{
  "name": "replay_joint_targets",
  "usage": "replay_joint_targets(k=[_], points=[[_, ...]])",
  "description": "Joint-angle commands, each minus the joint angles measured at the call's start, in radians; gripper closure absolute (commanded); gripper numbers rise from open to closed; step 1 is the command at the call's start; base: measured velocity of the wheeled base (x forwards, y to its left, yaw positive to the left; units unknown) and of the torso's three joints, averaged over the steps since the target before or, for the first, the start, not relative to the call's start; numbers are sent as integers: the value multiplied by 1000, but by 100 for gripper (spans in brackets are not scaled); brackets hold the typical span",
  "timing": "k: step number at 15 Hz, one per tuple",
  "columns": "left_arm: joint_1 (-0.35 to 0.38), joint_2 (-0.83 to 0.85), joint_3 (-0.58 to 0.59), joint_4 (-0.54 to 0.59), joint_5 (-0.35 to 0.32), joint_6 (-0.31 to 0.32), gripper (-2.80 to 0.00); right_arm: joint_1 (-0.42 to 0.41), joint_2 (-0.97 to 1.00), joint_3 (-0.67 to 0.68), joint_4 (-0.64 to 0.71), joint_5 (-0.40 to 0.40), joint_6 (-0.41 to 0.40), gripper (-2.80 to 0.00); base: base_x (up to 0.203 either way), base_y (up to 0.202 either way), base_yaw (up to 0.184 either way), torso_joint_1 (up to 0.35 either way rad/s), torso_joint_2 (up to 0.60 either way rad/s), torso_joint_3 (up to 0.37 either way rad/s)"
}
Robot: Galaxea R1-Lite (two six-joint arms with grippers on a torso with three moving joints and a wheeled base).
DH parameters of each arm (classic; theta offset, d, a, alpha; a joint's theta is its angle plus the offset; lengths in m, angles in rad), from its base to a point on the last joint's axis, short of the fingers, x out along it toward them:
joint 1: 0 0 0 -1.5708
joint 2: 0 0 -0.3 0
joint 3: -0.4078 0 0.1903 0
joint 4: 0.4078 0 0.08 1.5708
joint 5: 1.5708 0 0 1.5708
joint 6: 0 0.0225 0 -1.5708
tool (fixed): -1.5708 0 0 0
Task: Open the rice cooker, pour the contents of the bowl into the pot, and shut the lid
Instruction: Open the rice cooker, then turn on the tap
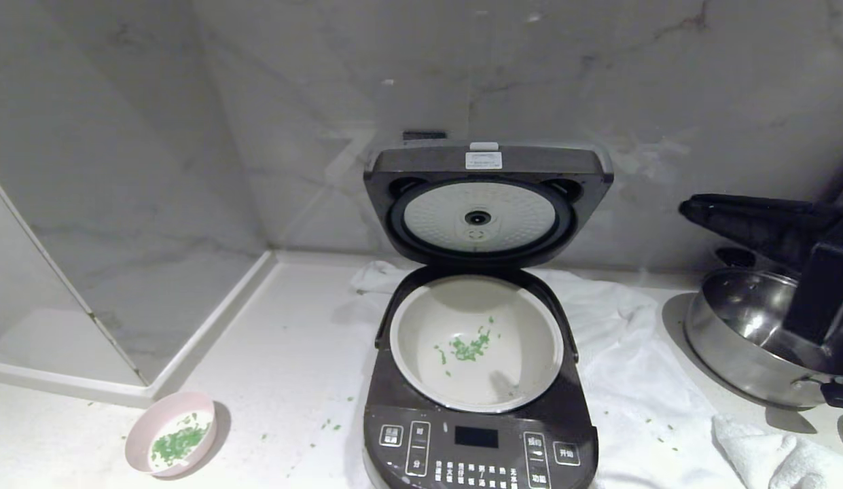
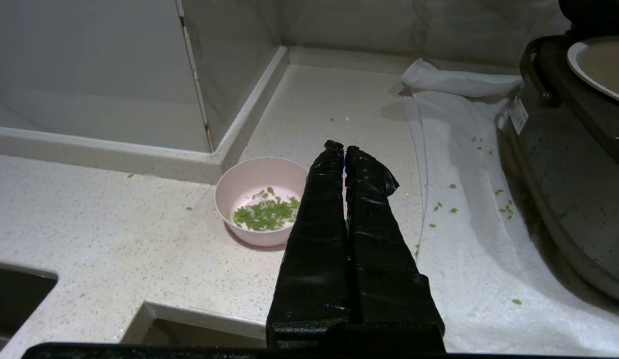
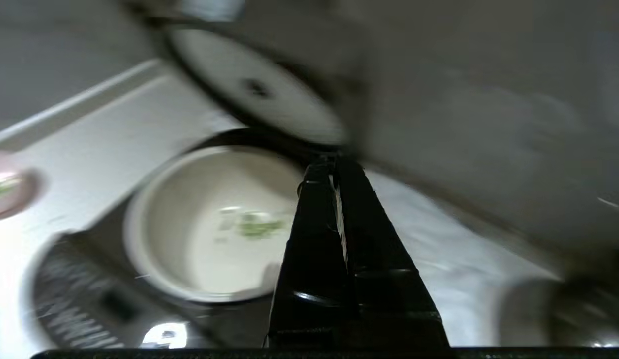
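The dark rice cooker stands open on a white cloth, its lid upright against the wall with the white dimpled plate facing me. Its white pot holds a small patch of green contents. The pink bowl sits on the counter to the cooker's left with more green bits inside. In the left wrist view my left gripper is shut and empty, beside the bowl. My right gripper hangs shut and empty to the right of the lid, pointing toward it; its wrist view shows the gripper to the right of the pot.
A shiny steel pan sits at the right under my right arm. The white cloth spreads beneath the cooker, and a folded towel lies at the front right. Loose green bits dot the counter. A raised ledge borders the left.
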State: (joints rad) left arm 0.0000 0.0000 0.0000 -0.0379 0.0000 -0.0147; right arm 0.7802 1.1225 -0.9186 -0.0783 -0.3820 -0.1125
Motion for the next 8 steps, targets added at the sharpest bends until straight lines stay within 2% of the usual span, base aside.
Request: replay_joint_targets(k=[1, 3, 6, 8], points=[[0, -2, 14, 0, 0, -1, 0, -162, -120, 47, -3, -8, -11, 0, 0, 0, 0, 0, 0, 0], [0, -2, 14, 0, 0, -1, 0, -334, -160, 72, -2, -10, -18, 0, 0, 0, 0, 0, 0, 0], [0, -2, 14, 0, 0, -1, 0, -595, -240, 119, -3, -12, -74, 0, 0, 0, 0, 0, 0, 0], [0, -2, 14, 0, 2, -2, 0, -736, -337, 157, 1, -13, -99, 0, 0, 0, 0, 0, 0, 0]])
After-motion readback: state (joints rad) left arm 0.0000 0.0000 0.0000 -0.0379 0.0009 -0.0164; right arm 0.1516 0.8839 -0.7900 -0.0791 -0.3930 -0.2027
